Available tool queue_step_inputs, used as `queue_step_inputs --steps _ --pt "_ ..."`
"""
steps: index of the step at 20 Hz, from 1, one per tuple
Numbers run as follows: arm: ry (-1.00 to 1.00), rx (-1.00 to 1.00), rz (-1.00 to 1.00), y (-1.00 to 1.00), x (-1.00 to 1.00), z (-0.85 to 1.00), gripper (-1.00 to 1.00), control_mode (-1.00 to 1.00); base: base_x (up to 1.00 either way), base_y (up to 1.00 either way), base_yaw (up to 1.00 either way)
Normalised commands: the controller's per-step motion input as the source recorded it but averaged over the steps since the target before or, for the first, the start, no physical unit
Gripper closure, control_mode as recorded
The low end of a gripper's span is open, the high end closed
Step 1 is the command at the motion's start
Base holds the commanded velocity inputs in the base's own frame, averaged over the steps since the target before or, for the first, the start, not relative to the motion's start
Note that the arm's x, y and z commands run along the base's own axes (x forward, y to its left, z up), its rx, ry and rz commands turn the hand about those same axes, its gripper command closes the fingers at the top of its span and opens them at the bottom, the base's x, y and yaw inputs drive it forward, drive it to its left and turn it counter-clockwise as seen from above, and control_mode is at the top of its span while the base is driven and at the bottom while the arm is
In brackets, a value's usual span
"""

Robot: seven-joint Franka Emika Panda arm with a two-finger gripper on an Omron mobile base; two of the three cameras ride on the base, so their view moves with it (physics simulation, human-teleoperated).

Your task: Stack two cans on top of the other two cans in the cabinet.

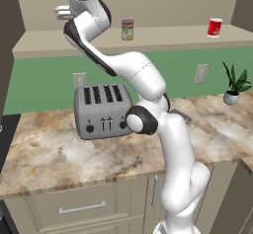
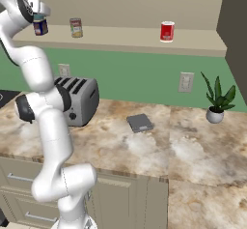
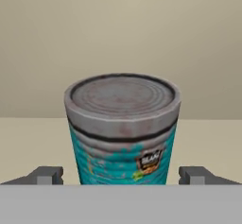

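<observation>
The pincer point(image 3: 122, 176) is standing with its jaws apart, one dark fingertip point(image 3: 46, 175) showing off to each side of the teal-blue can point(image 3: 122, 133), with a clear gap between each tip and the can's wall; nothing is being gripped. In the right base view that teal can point(image 2: 38, 17) is sitting on top of the dark blue can point(image 2: 40, 28) at the near-left end of the cabinet shelf point(image 2: 125, 38), right at the pincer's mouth (the hand itself is hiding much of the pair there, so I cannot tell how squarely the two are lining up).

Further along the shelf, off to the pincer's right, the pale can with the red-and-tan label point(image 2: 75, 27) is standing alone and upright; well beyond it the bright red can point(image 2: 167, 32) is waiting with its white top bare. Down below, a toaster point(image 1: 103, 110) and a potted plant point(image 2: 216, 100) are sitting on the counter, both well away from the work.

By my reading, the first stack is being finished and the release is under way; half the task is looking done. The next move is calling for a straight retreat, without brushing the teal can; then a reach for the pale can, and a carry to the red one.
</observation>
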Motion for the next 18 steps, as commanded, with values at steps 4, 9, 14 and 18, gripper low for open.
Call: queue_step_inputs --steps 4,9,14,18 --pt "-0.07 0.00 0.00 0.00 -0.28 -0.04 -1.00 -1.00 0.00 0.00 0.00" --pt "-0.04 0.00 -0.08 0.00 -0.38 -0.18 -1.00 -1.00 0.00 0.00 0.00" --pt "-0.01 0.00 -0.13 -0.06 -0.41 -0.33 -1.00 -1.00 0.00 0.00 0.00" --pt "-0.01 0.00 -0.13 -0.21 -0.42 -0.41 -1.00 -1.00 0.00 0.00 0.00"
